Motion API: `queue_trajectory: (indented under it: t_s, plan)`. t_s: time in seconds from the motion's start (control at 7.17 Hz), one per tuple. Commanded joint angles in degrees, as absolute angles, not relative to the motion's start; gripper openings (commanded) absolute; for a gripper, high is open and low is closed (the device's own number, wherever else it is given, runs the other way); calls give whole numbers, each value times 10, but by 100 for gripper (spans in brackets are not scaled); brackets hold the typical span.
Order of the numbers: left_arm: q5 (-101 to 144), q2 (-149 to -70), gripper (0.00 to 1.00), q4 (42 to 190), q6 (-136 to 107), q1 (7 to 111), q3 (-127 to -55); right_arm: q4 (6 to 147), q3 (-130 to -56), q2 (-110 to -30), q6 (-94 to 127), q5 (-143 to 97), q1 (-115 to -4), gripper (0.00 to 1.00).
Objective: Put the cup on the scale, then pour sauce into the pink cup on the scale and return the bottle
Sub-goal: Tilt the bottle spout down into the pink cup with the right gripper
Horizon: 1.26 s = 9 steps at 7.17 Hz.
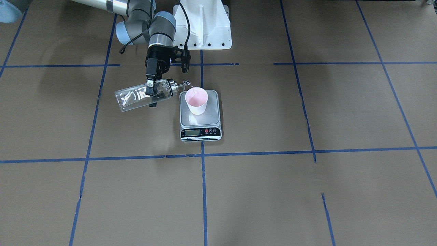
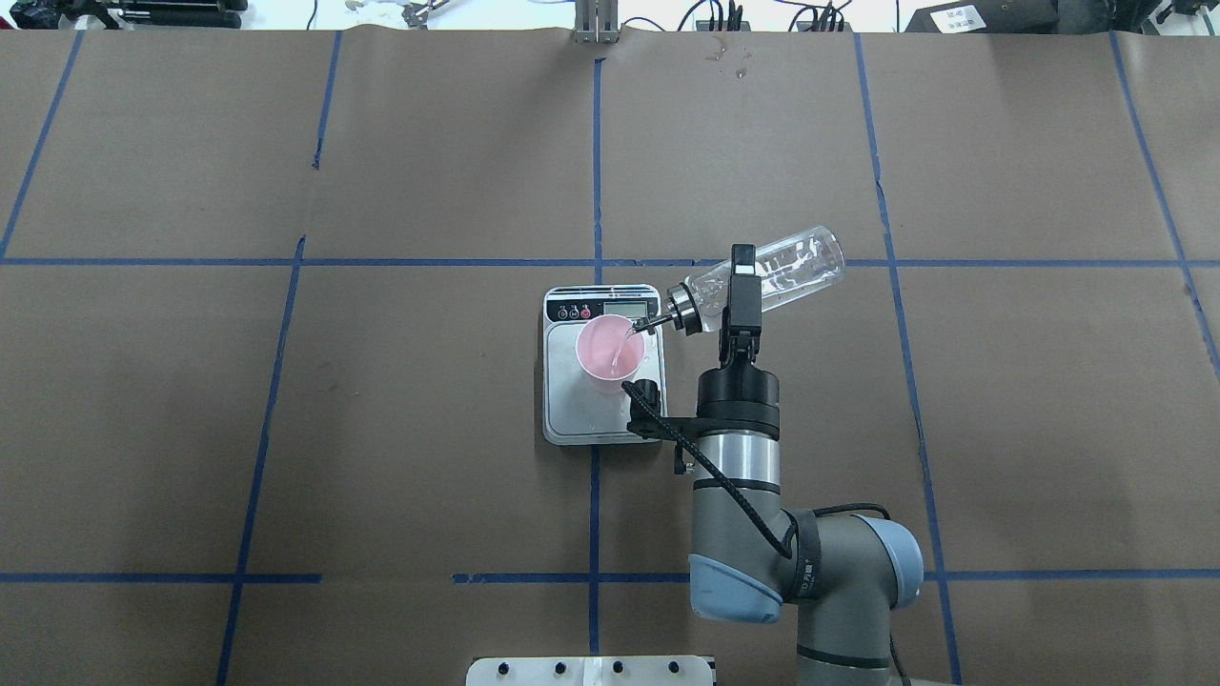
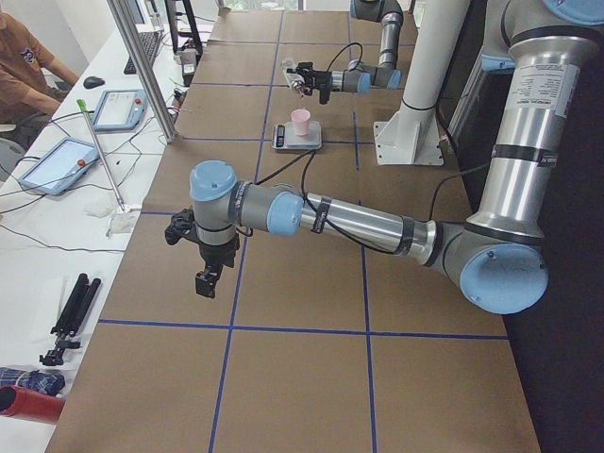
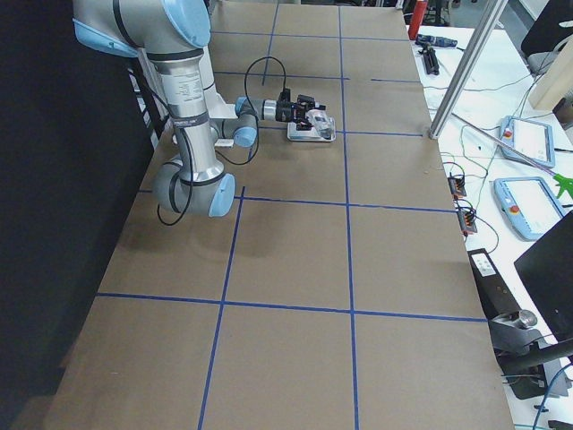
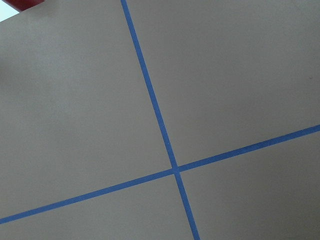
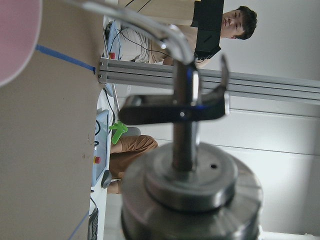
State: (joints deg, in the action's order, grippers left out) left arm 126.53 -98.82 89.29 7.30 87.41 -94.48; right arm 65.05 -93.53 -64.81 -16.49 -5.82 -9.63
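The pink cup (image 1: 196, 100) stands upright on the scale (image 1: 211, 118), whose black display strip faces away from the robot. My right gripper (image 1: 152, 90) is shut on the clear glass bottle (image 1: 136, 97) near its neck. The bottle is tipped almost level, with its silver spout (image 2: 658, 324) over the cup's rim (image 2: 610, 351). A thin stream of clear sauce (image 1: 192, 89) runs into the cup. The spout cap (image 6: 192, 185) fills the right wrist view. My left gripper (image 3: 205, 283) hangs over bare table far from the scale; I cannot tell whether it is open or shut.
The white robot base (image 1: 203, 27) stands just behind the scale. Blue tape lines (image 5: 172, 167) grid the brown table. Tablets (image 3: 118, 109) and cables lie on a side bench, where a person (image 3: 24, 66) sits. An aluminium post (image 3: 142, 66) rises at the table's edge.
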Motion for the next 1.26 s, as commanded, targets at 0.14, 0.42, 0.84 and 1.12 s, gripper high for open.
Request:
queue_trajectory:
  t_s: [0.14, 0.42, 0.84, 1.12]
  plan:
    - [1266, -989, 100, 893, 73, 875, -944, 651, -934, -651, -205, -35, -98, 0]
    - [1266, -990, 100, 892, 73, 875, -944, 651, -933, -654, -242, -13, -98, 0]
    - [1265, -991, 100, 892, 73, 875, -944, 651, -930, -657, -287, 14, -97, 0]
    - [1266, -991, 100, 892, 73, 875, -945, 650, -925, -657, -299, 23, -97, 0]
